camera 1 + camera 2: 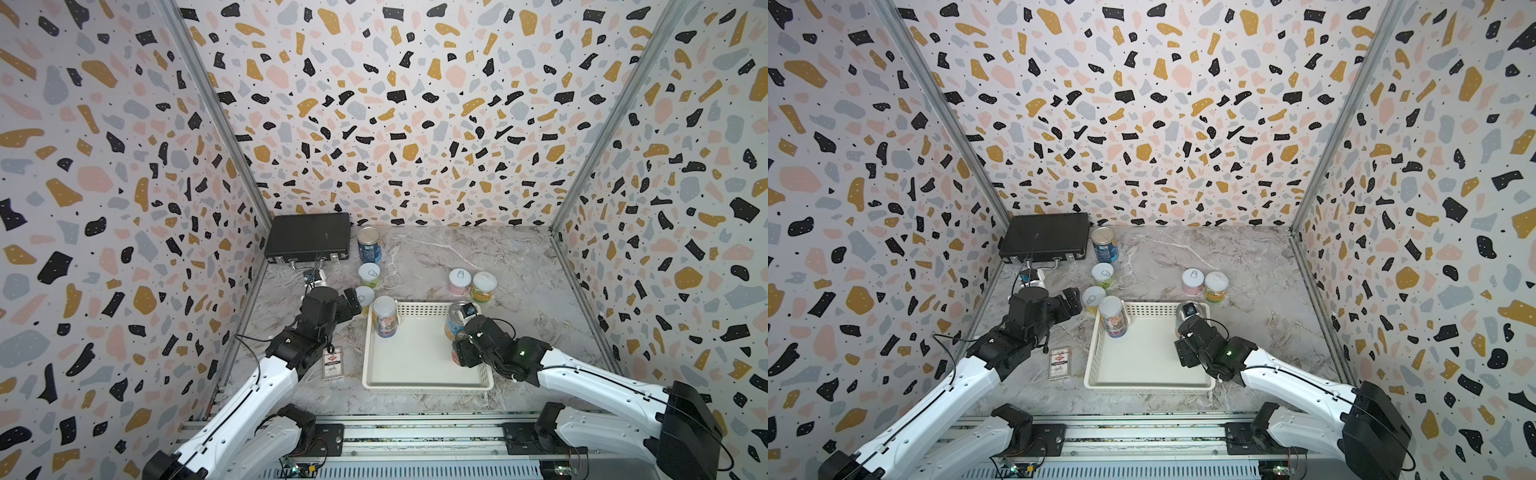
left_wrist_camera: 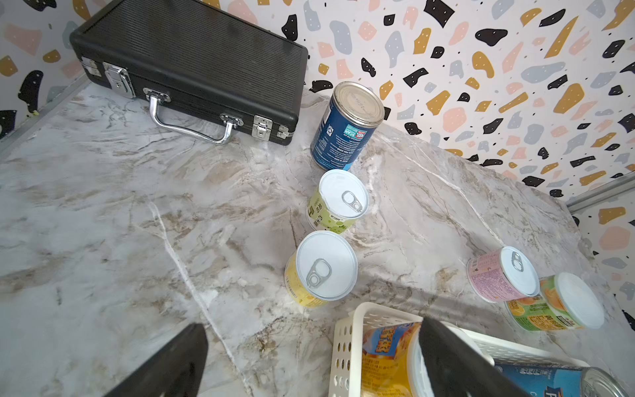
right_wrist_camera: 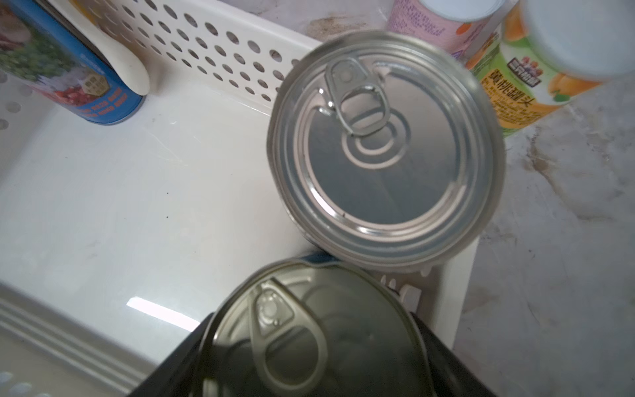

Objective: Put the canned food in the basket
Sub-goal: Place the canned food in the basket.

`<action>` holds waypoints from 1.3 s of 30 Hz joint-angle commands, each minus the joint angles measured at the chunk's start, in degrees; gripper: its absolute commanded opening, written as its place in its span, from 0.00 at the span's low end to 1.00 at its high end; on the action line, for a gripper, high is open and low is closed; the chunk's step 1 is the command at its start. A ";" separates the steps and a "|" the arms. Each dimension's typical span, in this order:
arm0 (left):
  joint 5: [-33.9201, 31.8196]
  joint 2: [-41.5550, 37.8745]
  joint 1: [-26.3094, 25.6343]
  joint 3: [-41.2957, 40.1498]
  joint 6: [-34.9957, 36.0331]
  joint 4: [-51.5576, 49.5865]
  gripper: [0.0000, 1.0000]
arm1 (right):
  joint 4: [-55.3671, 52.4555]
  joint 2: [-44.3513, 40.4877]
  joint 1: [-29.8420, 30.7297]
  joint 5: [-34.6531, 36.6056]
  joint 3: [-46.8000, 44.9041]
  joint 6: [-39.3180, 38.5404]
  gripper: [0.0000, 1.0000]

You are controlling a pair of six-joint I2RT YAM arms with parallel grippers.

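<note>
Right gripper (image 3: 309, 343) reaches over the basket's (image 1: 419, 357) right wall, fingers closed on a silver-topped can (image 3: 305, 330) inside, touching a second can (image 3: 385, 147) at the far right corner. Left gripper (image 2: 309, 357), fingers spread empty, hovers beside a yellow can (image 2: 321, 268) on the tabletop (image 1: 519, 266).

The grey-veined marble table (image 1: 478, 257) carries a shallow white perforated plastic basket (image 1: 419, 384), a black ribbed briefcase (image 1: 309, 237), a flat printed card box (image 1: 333, 363), a tall blue-labelled silver-topped can (image 1: 369, 245) and four short white-lidded cans: green (image 1: 370, 275), yellow (image 1: 365, 298), pink (image 1: 459, 281), orange (image 1: 483, 286).
</note>
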 commanded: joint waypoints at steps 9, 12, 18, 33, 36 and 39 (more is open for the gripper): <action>0.45 -0.58 0.34 -1.10 0.12 2.99 1.00 | 2.48 -1.67 -0.23 5.81 1.19 1.57 0.83; 0.08 -0.07 0.34 -0.93 0.04 2.94 1.00 | 1.75 -2.79 -0.18 6.42 1.28 1.48 0.91; -0.82 2.48 0.33 0.89 0.34 0.78 1.00 | 1.06 -5.44 -0.23 7.32 1.26 0.95 1.00; 4.72 24.37 0.35 20.38 -2.45 -8.00 1.00 | -2.08 -11.13 -0.17 9.78 2.89 -0.03 1.00; 2.93 28.32 0.34 24.72 -1.62 -8.59 1.00 | -2.07 -12.94 -0.18 9.57 2.60 0.06 1.00; 1.03 32.34 0.33 28.51 0.50 -9.24 1.00 | -2.19 -14.04 -0.24 8.91 2.54 0.40 1.00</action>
